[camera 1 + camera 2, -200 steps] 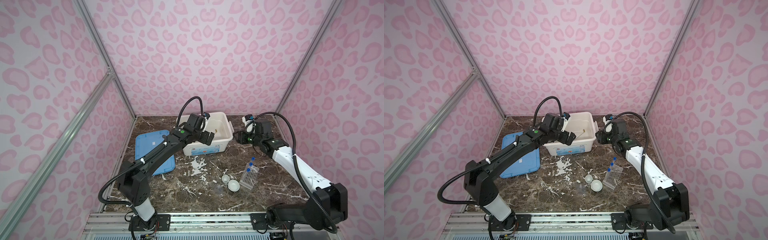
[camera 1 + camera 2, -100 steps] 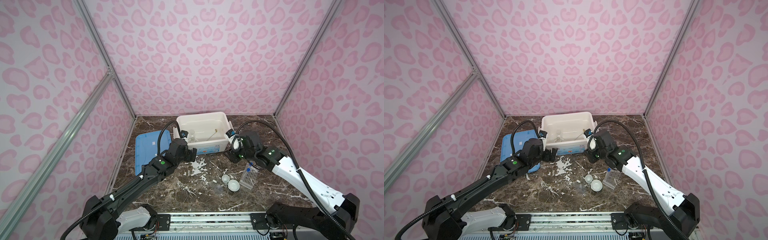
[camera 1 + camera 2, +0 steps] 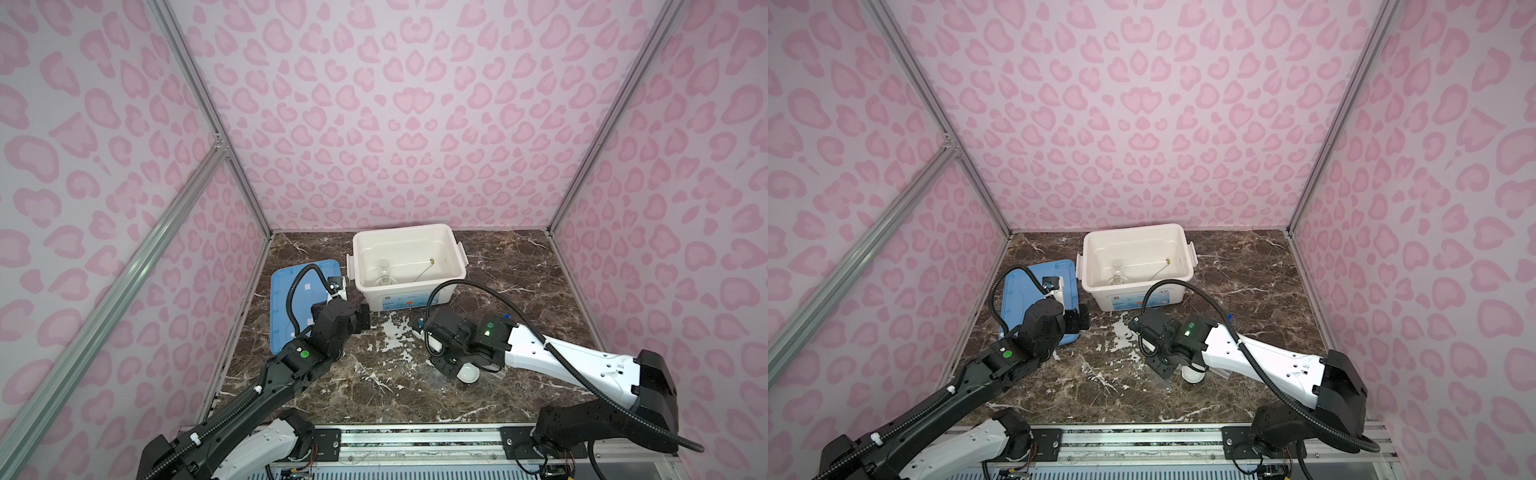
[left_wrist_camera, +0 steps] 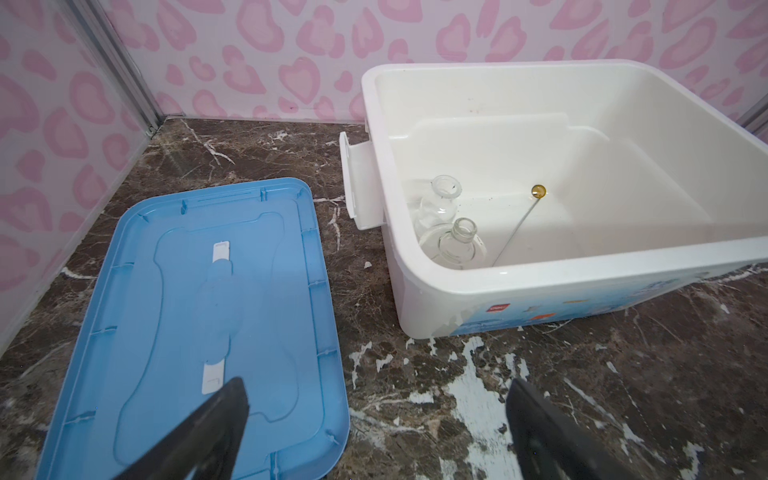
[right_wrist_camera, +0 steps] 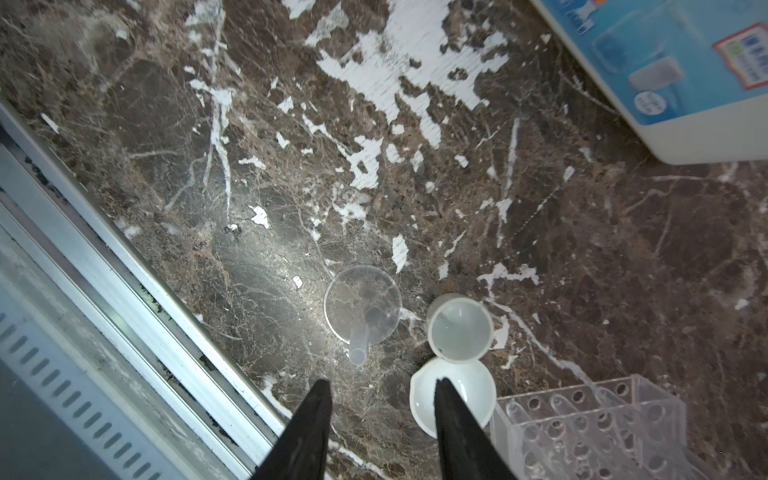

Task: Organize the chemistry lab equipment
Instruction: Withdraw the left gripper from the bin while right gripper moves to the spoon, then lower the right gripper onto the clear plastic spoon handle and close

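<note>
Two clear glass flasks (image 4: 441, 198) (image 4: 458, 245) stand inside the white box (image 4: 519, 299), beside a thin rod with a yellow tip (image 4: 539, 190). My left gripper (image 4: 376, 380) hangs wide open and empty over the table between lid and box. My right gripper (image 5: 382, 381) points down, open, with one finger (image 5: 446, 399) over the larger white dish (image 5: 473, 390) and its rim between the jaws. A smaller white dish (image 5: 459, 328), a clear funnel (image 5: 362, 307) and the clear tube rack (image 5: 590, 424) lie close by. In a top view a blue tube cap (image 3: 505, 316) peeks out behind the right arm.
The blue lid (image 3: 291, 307) lies flat left of the white box (image 3: 399, 301) at the back middle. The metal rail at the table's front edge (image 5: 124, 282) runs close to the funnel. Pink walls close in both sides.
Both arms have drawn back from the box toward the front. The left gripper has moved across to beside the lid. The right gripper has come down over the dishes, and its jaws have narrowed.
</note>
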Available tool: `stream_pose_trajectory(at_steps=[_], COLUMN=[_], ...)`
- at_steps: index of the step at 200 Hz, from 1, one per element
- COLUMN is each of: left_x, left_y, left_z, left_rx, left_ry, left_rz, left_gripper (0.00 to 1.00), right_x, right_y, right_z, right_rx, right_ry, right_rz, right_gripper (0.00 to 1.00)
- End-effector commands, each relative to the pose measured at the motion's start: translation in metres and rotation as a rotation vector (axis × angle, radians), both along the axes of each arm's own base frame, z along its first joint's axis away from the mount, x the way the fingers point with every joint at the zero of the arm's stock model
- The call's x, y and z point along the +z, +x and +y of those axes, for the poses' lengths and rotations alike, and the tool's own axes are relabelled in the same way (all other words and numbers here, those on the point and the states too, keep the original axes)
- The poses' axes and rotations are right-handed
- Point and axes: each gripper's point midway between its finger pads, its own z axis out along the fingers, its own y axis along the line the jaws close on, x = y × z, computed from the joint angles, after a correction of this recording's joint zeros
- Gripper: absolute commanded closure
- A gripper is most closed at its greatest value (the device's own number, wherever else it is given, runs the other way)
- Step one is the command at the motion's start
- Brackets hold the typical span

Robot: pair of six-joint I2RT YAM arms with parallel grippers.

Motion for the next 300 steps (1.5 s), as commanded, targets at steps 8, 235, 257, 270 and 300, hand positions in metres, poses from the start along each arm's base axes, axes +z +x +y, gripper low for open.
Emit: stream_pose_trajectory(at_steps=[8, 235, 257, 270, 300], left_x=[0.001, -0.015, -0.015, -0.015, -0.017], left_y=[0.001, -0.002, -0.002, -0.002, -0.001], left_z=[0.008, 0.008, 0.008, 0.008, 0.009], left_rx=[0.049, 0.037, 0.036, 0.038, 0.042], left_ry=[-0.026, 0.006, 0.006, 0.005, 0.009], left_rz=[-0.02, 0.024, 0.024, 0.025, 0.025], left_gripper=[0.02, 0.03, 0.03, 0.03, 0.03], right_x=[-0.017, -0.06, -0.059, -0.057, -0.048], right_y=[-0.008, -0.017, -0.016, -0.015, -0.011], right_z=[-0.007, 0.001, 0.002, 0.004, 0.009], right_rx=[0.001, 0.041, 0.04, 0.042, 0.051], right_ry=[-0.088, -0.145, -0.144, -0.138, -0.116], right_rz=[0.013, 0.098, 0.093, 0.09, 0.074], right_gripper=[0.6, 0.8, 0.84, 0.86, 0.89])
